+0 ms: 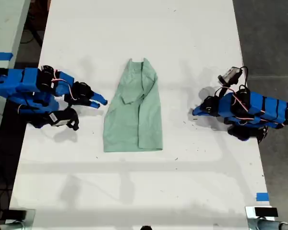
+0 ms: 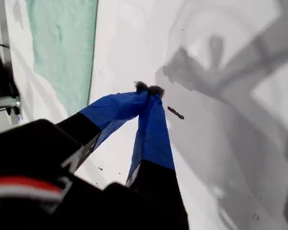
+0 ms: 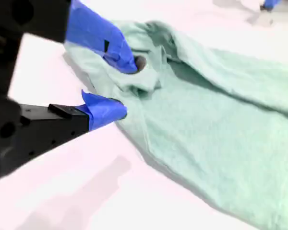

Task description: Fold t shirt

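My second gripper (image 3: 122, 86) hovered open-jawed at the wrinkled pale mint-green cloth t shirt (image 1: 134, 112); it should pinch the edge only. My first gripper (image 2: 149, 91) sat closed, empty, on the white table (image 1: 134, 187).

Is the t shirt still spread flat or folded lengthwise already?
Folded lengthwise: the t shirt lies as a narrow strip, its sides overlapping along the middle.

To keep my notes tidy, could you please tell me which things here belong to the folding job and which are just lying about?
Job: t shirt; my first gripper, jaws shut; my second gripper, jaws open at the shirt's edge.
Lying about: blue tape piece on the table; blue tape strip at the exterior view's left edge.
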